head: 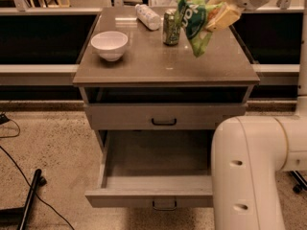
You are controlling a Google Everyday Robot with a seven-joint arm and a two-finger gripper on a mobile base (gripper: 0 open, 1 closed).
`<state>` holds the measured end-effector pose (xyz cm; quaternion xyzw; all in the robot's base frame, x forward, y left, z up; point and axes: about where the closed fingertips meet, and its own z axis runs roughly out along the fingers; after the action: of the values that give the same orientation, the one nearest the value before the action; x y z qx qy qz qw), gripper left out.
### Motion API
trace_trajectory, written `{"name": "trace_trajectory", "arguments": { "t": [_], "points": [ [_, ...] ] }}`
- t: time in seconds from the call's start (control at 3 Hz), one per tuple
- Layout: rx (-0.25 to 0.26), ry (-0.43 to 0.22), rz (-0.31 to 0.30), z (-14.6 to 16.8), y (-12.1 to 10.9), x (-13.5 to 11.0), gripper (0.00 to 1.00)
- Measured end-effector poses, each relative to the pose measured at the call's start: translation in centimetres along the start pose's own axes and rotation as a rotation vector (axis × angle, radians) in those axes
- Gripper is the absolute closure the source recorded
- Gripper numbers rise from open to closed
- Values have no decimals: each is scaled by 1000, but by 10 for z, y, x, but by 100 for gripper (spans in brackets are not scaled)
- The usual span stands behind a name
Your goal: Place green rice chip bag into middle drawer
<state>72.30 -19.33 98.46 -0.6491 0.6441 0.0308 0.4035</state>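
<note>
The chip bag [193,19] is held clamped in the gripper [219,17], in the air over the back right of the cabinet top [144,63]. The middle drawer [144,196] is open below. Lowering and release are left. The bag's long axis is hung near upright, with the loose end pointed down.

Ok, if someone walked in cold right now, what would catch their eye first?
The green rice chip bag dangling above the right side of the cabinet top, pinched in the tool at upper right. Next, the middle drawer pulled wide open below, its visible floor bare, with the robot's white arm bulking at its right end.
</note>
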Motion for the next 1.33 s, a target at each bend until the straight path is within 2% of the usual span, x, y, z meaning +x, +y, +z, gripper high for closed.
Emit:
{"name": "trace_trajectory", "arguments": {
  "t": [0.33, 0.67, 1.0, 1.33],
  "points": [
    [60, 25, -50, 2, -10, -13, 100],
    [65, 23, -54, 6, -13, -13, 100],
    [43, 24, -177, 5, -3, -19, 100],
    [8, 4, -449, 13, 24, -37, 100]
  ]
}}
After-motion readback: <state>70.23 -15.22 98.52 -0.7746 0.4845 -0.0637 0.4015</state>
